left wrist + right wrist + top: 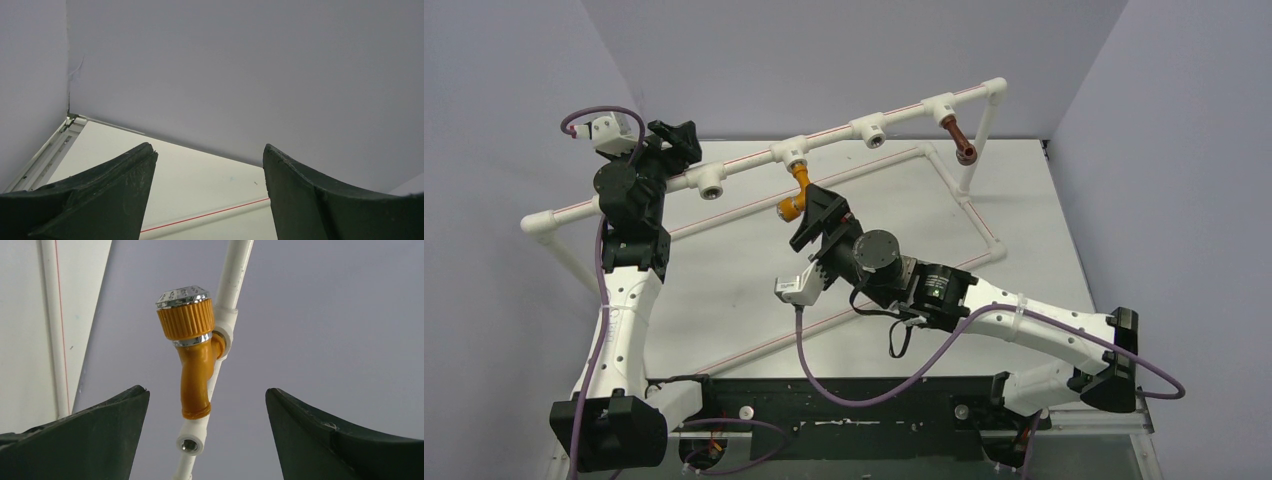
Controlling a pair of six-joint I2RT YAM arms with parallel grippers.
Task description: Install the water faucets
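Orange faucet point(195, 365) seated mid-rail on pipe frame point(744, 166); brown faucet point(959, 138) at far-right end. Likely light, rigid plastic. Ribbed knob grips best, smooth spout slippery. Right gripper point(822, 208) wide, empty, near orange faucet; left gripper point(681, 134) wide, empty.

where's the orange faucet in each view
Top external: the orange faucet sits just left of centre, hanging from the raised front rail.
Left wrist: not in it.
Right wrist: dead centre, on the pipe.
Shared landmark: the white pipe frame, seen along the bottom of the left wrist view and behind the faucet in the right wrist view.
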